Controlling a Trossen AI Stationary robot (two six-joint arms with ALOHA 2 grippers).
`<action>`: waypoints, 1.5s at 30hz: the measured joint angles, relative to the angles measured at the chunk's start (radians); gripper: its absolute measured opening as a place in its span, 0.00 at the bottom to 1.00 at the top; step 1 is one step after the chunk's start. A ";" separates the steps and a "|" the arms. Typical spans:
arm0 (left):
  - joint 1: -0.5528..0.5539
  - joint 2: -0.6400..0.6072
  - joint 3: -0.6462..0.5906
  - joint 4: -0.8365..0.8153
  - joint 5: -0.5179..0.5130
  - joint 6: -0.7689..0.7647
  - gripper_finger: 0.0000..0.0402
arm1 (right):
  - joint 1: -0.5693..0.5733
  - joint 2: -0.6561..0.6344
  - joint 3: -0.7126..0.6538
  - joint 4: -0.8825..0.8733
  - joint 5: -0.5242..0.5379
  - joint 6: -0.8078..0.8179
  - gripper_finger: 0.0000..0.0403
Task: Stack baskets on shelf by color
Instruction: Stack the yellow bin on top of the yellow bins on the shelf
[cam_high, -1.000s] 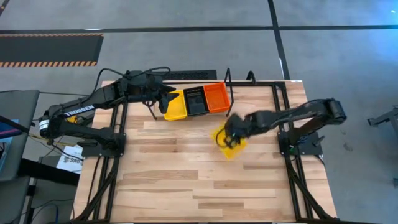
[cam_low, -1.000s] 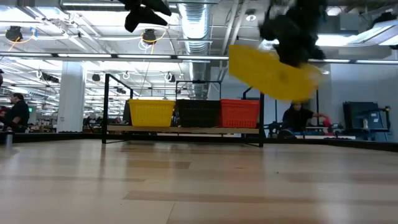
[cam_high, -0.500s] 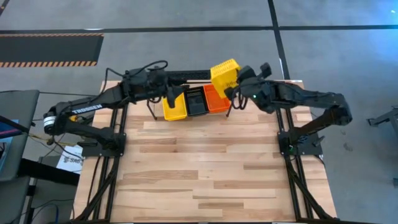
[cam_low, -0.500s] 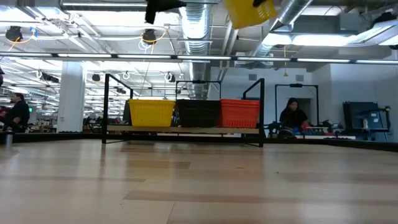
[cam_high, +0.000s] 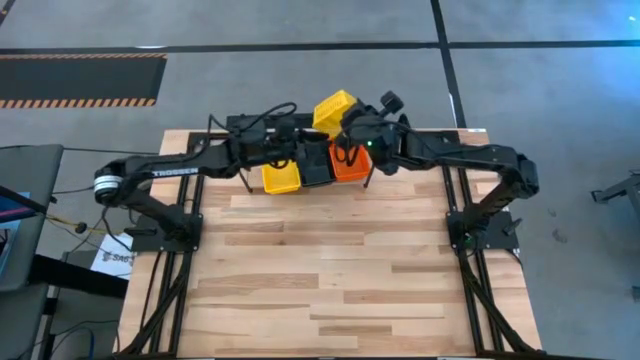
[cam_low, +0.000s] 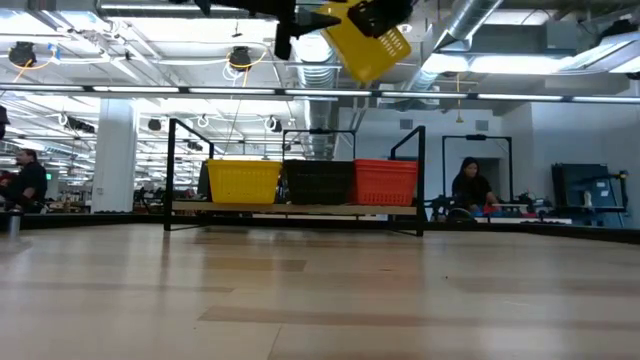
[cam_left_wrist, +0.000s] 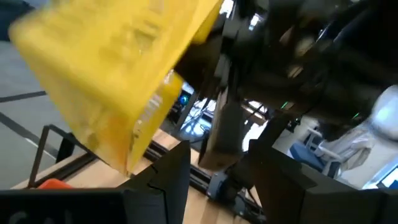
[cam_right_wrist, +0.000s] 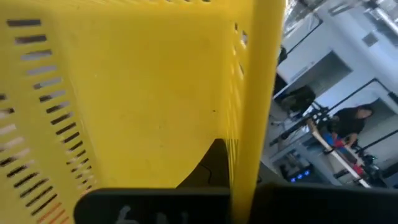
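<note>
Basket (cam_low: 366, 40), yellow mesh-sided, hangs tilted at top centre, long axis slanting down-left; right gripper (cam_high: 345, 140) clamped on it, left gripper (cam_high: 290, 146) apart.

Bright even overhead light, glare off ceiling lamps (cam_low: 240, 57), motion-blurred yellow basket (cam_left_wrist: 118, 81) close-up

I see the plank desk (cam_high: 330, 270) filling the frame's lower middle; at its upper edge stands the shelf (cam_low: 290, 209), carrying yellow (cam_low: 242, 181), black (cam_low: 319, 182) and red-orange (cam_low: 386, 182) baskets side by side.
</note>
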 joint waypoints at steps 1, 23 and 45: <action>0.000 0.010 0.000 0.004 0.000 -0.002 0.37 | 0.001 0.000 0.001 0.026 -0.012 -0.025 0.00; 0.011 0.028 0.000 0.100 -0.173 0.100 0.37 | 0.049 -0.118 0.001 0.186 0.009 -0.274 0.00; 0.008 0.027 0.000 0.198 -0.237 0.158 0.62 | -0.028 -0.117 0.001 0.277 -0.130 -0.318 0.00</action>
